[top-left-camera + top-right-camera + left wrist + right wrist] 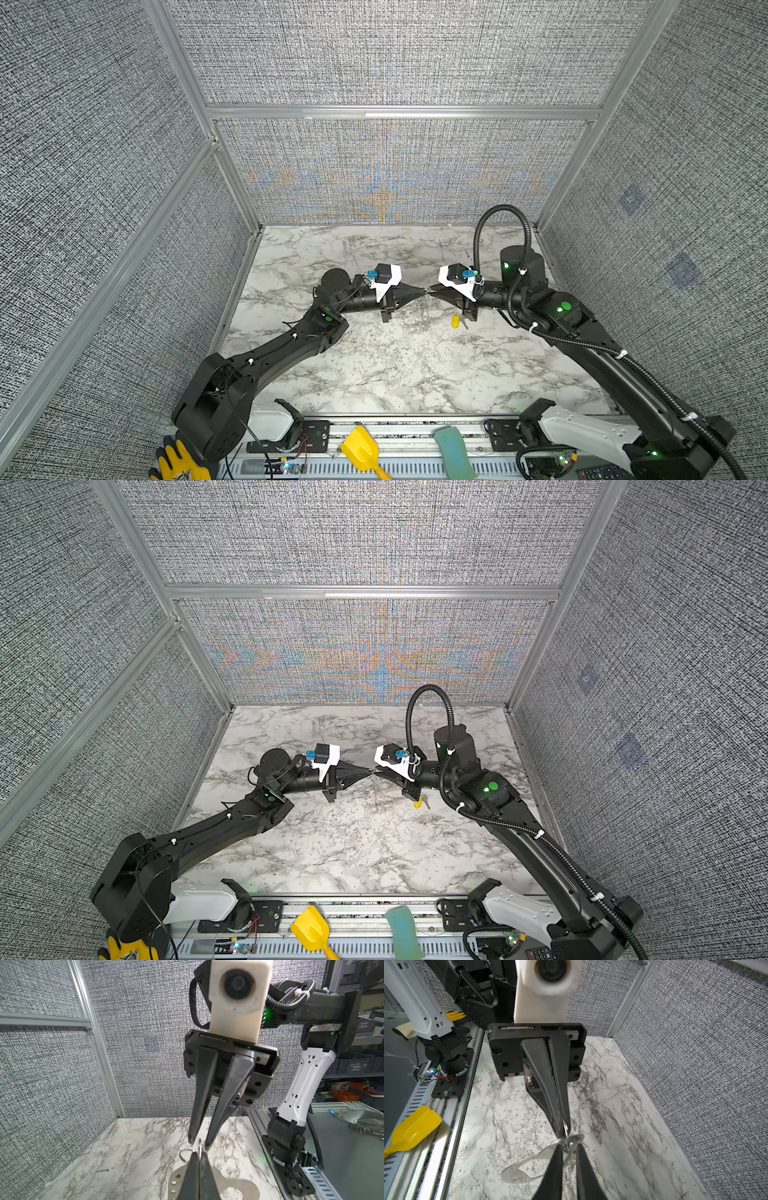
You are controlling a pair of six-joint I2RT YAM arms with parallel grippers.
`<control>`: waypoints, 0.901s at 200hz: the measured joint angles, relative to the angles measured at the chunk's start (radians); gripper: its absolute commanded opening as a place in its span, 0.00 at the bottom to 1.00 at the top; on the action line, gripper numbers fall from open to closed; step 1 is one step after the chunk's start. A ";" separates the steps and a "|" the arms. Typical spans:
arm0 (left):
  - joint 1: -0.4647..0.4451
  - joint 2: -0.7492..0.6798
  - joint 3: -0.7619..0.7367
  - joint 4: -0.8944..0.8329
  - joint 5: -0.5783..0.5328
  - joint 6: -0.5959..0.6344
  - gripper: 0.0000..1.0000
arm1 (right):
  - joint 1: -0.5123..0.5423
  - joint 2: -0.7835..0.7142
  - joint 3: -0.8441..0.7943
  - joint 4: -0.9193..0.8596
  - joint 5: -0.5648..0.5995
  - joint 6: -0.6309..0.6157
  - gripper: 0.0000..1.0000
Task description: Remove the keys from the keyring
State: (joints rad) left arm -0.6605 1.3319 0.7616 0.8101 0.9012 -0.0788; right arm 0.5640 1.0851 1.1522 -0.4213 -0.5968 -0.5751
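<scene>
Left gripper (561, 1130): pressed together on a small split ring (566, 1126), meeting its partner tip to tip above the middle of the marble table (374, 374).
Right gripper (199, 1145): parted a little, tips straddling the ring's thin edge. You can see daylight on both sides, so I judge it has no grip.
Keyring (234, 1185): grey plate with a row of small holes, hanging clear of the table from the split ring, below the two tips.
Yellow-tagged key (456, 321): lying loose on the table, right of centre, just near of the right gripper's wrist and apart from the plate. Counted as off.
Other key: no teal tag found in any view. A silvery piece (576, 1138) beside the ring may be it.
Step in hand (judged): freeing the last key from the ring.
Handling advice: hold your left pinch firm and level. Close the right on the key's flat, not on the wire, then lead it round the coil. Pulling straight will make the plate swing and twist.
Top views only: the loose yellow key. The plate shows there as a faint edge-on sliver.
Left wrist view only: the plate's holes.
Both wrist views: the gap between the right jaws, the left jaws closed on the ring, and the plate's large cut-out.
</scene>
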 measured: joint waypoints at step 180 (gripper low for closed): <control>0.000 0.000 0.016 -0.084 0.040 0.053 0.00 | 0.000 0.024 0.005 -0.042 -0.036 0.006 0.00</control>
State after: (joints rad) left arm -0.6601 1.3315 0.7773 0.7265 0.9417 -0.0257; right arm 0.5644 1.1091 1.1576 -0.4629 -0.6331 -0.5690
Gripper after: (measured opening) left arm 0.050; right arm 0.050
